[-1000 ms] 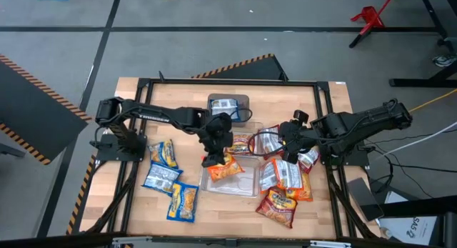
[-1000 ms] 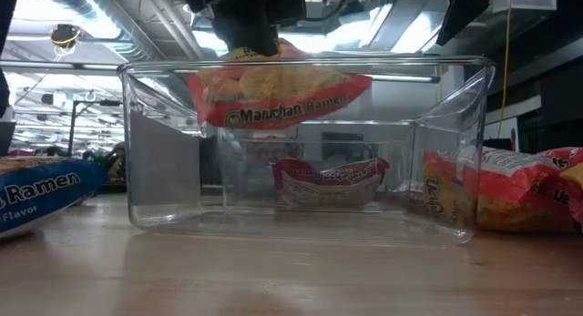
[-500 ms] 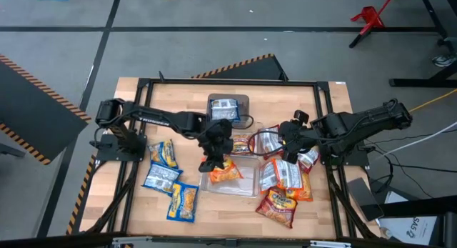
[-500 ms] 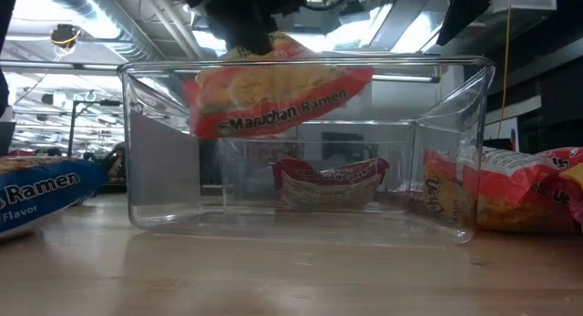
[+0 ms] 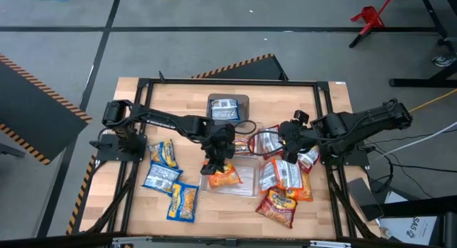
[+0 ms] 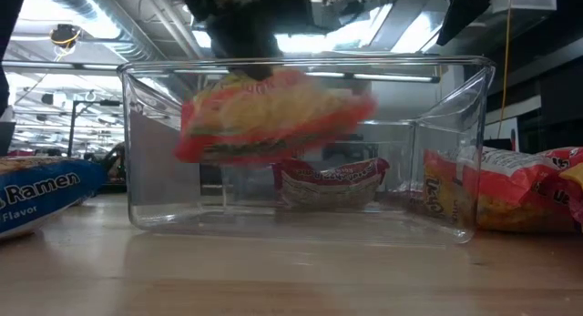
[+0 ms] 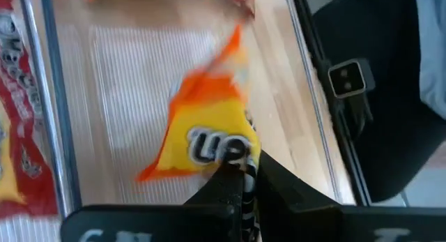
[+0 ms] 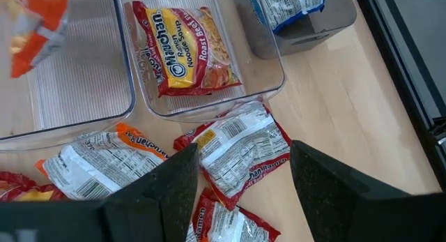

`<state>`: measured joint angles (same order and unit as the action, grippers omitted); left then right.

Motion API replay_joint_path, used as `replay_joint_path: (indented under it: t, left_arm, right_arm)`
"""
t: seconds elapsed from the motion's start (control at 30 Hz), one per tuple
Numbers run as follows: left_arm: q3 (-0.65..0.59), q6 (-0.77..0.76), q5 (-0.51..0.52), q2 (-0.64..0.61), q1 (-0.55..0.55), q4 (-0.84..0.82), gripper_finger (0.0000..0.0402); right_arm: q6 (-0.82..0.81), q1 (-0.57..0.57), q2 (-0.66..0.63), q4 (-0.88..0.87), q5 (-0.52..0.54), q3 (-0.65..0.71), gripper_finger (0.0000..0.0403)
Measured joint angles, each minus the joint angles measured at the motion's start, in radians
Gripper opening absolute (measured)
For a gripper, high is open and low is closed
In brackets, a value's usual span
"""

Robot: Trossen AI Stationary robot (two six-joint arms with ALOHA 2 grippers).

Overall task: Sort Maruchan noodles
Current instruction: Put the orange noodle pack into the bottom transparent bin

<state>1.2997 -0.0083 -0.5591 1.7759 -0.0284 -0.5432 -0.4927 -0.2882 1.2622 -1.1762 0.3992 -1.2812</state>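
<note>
Pinching an orange packet, the left tool was lowered from above the rim into the clear bin on the counter, so release was judged imminent, while the right tool was held spread over unsorted packets.

Grey floor with striped hazard tape.
</note>
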Motion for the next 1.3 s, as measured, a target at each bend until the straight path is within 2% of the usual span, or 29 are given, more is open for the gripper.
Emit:
replay_joint_path:
  t: [0.27,0.77,0.97,1.07,1.3]
  left_arm:
    - [0.056,0.056,-0.003,0.068,0.001,-0.026,0.001]
    - [0.059,0.096,-0.017,0.097,-0.012,-0.101,0.0011]
    - [0.059,0.109,-0.012,0.097,-0.032,-0.1,0.0026]
    - [0.059,0.142,0.056,0.097,-0.045,-0.099,0.0037]
    - [0.059,0.156,0.098,0.096,-0.057,-0.106,0.0084]
  right_arm:
    - [0.0,0.0,0.0,-0.001,0.0,0.0,0.0211]
    - [0.0,0.0,0.0,-0.002,0.0,0.0,0.0211]
    - [0.0,0.0,0.0,-0.002,-0.005,0.0,0.0211]
    - [0.0,0.0,0.0,-0.002,-0.01,0.0,0.0211]
    - [0.001,0.0,0.0,-0.003,-0.027,0.0,0.0211]
